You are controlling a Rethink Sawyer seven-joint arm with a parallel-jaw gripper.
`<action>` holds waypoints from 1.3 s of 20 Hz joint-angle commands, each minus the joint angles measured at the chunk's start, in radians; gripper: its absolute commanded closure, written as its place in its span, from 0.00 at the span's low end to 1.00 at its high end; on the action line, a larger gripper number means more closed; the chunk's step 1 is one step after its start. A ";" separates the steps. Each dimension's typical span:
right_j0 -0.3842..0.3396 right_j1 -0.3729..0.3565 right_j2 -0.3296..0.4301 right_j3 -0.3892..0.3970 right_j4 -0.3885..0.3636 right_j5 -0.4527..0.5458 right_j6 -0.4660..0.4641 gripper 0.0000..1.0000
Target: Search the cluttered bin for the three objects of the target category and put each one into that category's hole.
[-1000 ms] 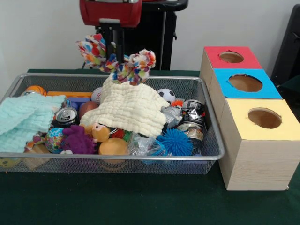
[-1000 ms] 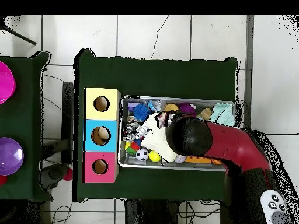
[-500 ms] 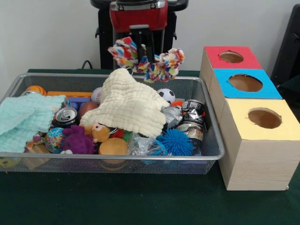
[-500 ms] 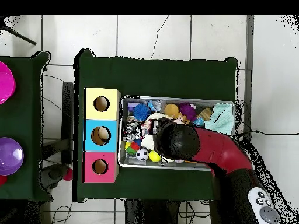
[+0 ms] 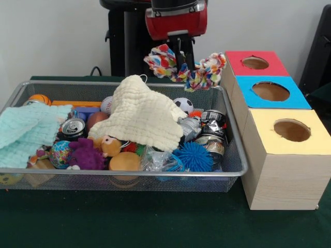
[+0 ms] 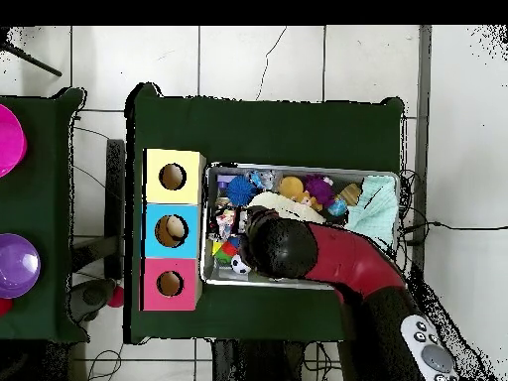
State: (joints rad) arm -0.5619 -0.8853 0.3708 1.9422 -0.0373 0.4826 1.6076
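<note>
In the front view my gripper (image 5: 181, 61) hangs above the bin's far right corner, shut on a multicoloured knotted rope toy (image 5: 202, 72). The toy dangles clear of the bin, its right knot just left of the red-topped box (image 5: 257, 63). The blue-topped box (image 5: 271, 92) and the yellow-topped box (image 5: 292, 130) stand in a row nearer the camera, each with a round hole. From overhead, the arm's head (image 6: 279, 246) covers the gripper and part of the toy, near the red box (image 6: 170, 284).
The wire mesh bin (image 5: 124, 178) holds a cream cloth (image 5: 145, 116), a mint cloth (image 5: 26, 132), a soccer ball (image 5: 182, 105), a blue spiky ball (image 5: 192, 156), crushed cans (image 5: 213, 123), a purple plush (image 5: 85, 154) and other small toys.
The gripper has carried the rope toy to the right in the front view, off the cream cloth and towards the boxes. The cloth has settled back in the bin.
</note>
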 commanded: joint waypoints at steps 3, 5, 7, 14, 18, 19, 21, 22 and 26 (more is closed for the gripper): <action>-0.029 -0.007 0.120 0.113 0.119 0.018 0.122 1.00; -0.033 -0.029 0.135 0.126 0.146 0.036 0.121 1.00; -0.033 -0.048 0.147 0.135 0.176 0.056 0.126 1.00; -0.011 -0.074 0.160 0.139 0.256 0.077 0.142 1.00; 0.000 -0.063 0.175 0.137 0.280 0.049 0.144 1.00; 0.005 -0.061 0.175 0.138 0.284 0.040 0.147 1.00; 0.020 -0.050 0.170 0.132 0.283 0.017 0.151 1.00; 0.029 -0.045 0.166 0.128 0.279 0.005 0.151 1.00; 0.072 -0.002 0.142 0.107 0.265 -0.071 0.174 1.00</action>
State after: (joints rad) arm -0.5207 -0.9328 0.4802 2.0292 0.1953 0.4748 1.6076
